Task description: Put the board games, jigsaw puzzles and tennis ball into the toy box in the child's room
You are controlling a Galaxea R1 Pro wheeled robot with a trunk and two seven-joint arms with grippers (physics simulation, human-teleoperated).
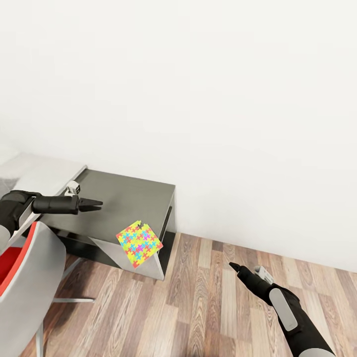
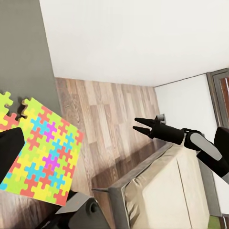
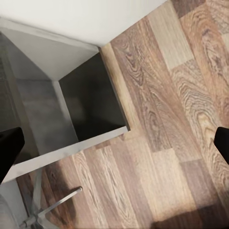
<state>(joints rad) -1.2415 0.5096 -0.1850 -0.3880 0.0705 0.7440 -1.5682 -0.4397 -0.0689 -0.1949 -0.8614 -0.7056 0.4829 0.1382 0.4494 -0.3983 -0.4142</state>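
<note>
One jigsaw puzzle (image 1: 139, 243), a flat square of yellow, pink, blue and green pieces, is at the front corner of the dark grey side desk (image 1: 129, 198), tilted and overlapping its edge. I cannot tell whether it rests there. The same puzzle (image 2: 43, 152) appears in the left wrist view beside a black finger (image 2: 10, 148). My left gripper (image 1: 98, 205) hovers over the desk, up and left of the puzzle, open and empty. Over the floor, right of the desk, my right gripper (image 1: 233, 267) is open and empty. It also shows from the left wrist (image 2: 135, 124).
A red and white chair (image 1: 25, 277) stands close at the left, in front of the white table (image 1: 44, 171). Wood-plank floor (image 1: 198, 307) spreads right of the desk, up to a white wall. The beige bed (image 2: 162, 191) lies behind my right arm.
</note>
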